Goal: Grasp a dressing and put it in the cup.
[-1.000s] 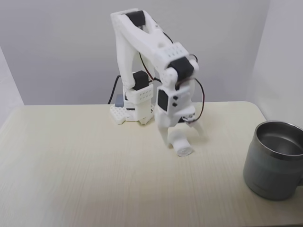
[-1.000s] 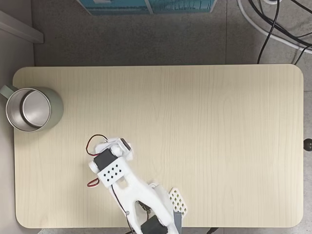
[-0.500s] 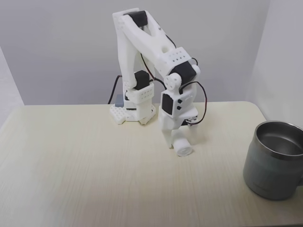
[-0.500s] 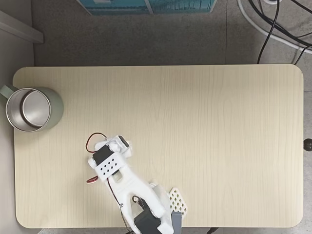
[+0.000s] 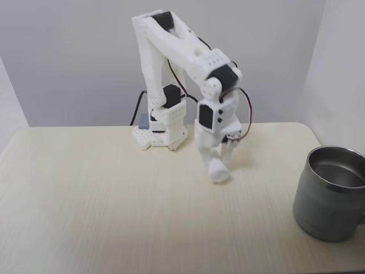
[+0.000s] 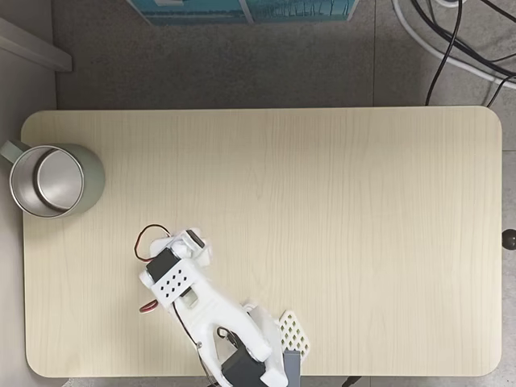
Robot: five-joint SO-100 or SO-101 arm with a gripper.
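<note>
Since a second ago we have lifted our claw [image 5: 221, 166], clenched on the dressing [image 5: 218, 171], slightly off the table [image 5: 85, 194]. The cup [image 5: 329, 194] stands well to the right in this front view.

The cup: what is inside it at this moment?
Both fixed views show bare shiny steel inside the cup; its near inner wall is hidden in the side view. The dressing is at the tool, above the table.

Pale wood table [image 6: 339, 210]: cup [image 6: 50, 179] at corner, arm base [image 5: 161, 135] at edge.
</note>
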